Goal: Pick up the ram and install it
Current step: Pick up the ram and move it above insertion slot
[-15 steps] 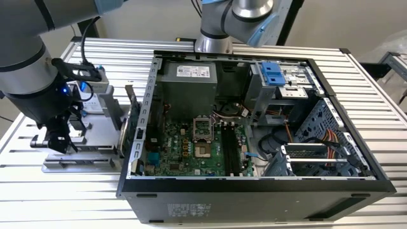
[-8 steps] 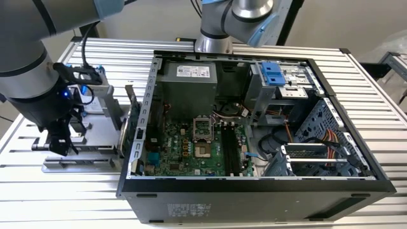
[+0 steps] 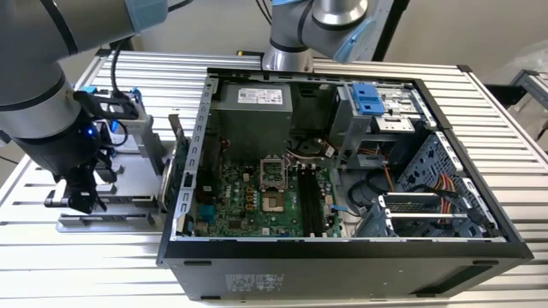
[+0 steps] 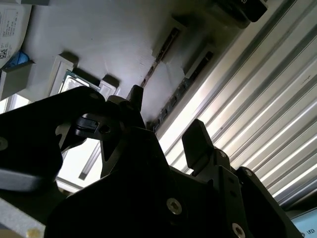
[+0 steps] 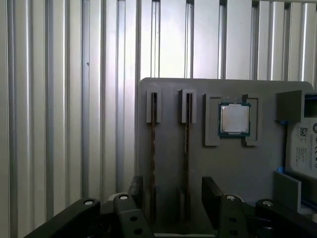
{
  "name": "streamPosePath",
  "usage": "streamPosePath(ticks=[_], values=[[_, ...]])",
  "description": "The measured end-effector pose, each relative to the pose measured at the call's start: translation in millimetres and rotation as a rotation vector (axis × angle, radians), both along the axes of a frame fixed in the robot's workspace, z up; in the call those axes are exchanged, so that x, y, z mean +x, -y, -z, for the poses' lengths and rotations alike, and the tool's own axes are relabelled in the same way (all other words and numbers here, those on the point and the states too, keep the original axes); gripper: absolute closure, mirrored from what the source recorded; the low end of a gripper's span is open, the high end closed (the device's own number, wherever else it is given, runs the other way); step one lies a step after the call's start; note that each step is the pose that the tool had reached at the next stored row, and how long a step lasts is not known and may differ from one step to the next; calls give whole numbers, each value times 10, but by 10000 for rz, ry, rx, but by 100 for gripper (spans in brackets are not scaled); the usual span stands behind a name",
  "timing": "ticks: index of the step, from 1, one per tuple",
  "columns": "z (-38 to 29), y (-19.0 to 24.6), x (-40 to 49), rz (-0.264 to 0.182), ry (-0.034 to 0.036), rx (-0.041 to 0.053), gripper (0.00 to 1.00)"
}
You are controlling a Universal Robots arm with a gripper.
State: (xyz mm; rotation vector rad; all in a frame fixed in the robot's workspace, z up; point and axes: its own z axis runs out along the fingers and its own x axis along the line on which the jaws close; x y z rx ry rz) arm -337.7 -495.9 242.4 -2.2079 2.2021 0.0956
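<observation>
1. Ribbed aluminium table (image 5: 59,99), bright and grooved, carries a matte grey tray (image 5: 262,168). The ram (image 5: 187,148) stands on its long edge in a slotted holder on that tray, not yet gripped.
2. It is a thin, long board, seen edge-on as a dark, brownish line. A twin stick (image 5: 153,148) stands in the neighbouring tray slot, parallel and just beside it; I cannot tell which of the two is aimed at.
3. The claw (image 5: 173,193) hovers above the tray with its black fingers (image 5: 212,191) spread apart and nothing between them. In the first wrist view both sticks lie inside that gap.
4. My judgement is that the step in hand is lining up for the grasp. To do it well, the claw should centre over one stick alone, with the twin left outside the fingers, and sit square to the board so the pads meet its flat faces.
5. So slim a board would probably flex or tip under a skewed pinch. A light grip and a pull straight up out of the tray slots seems safest.
6. Beyond the ram on the tray sits a square processor (image 5: 235,119), a smooth metal lid in a green rim. A labelled hard drive (image 5: 303,144) with blue tabs lies at the tray's edge past it.
7. In the exterior view an open computer case (image 3: 342,253), dark sheet metal, stands just beside the tray, on the exterior view's right.
</observation>
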Motion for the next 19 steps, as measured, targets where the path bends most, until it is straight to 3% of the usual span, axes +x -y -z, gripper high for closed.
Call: streamPosePath(ticks=[19], values=[[142,100,-5,0,-1,-1,0]])
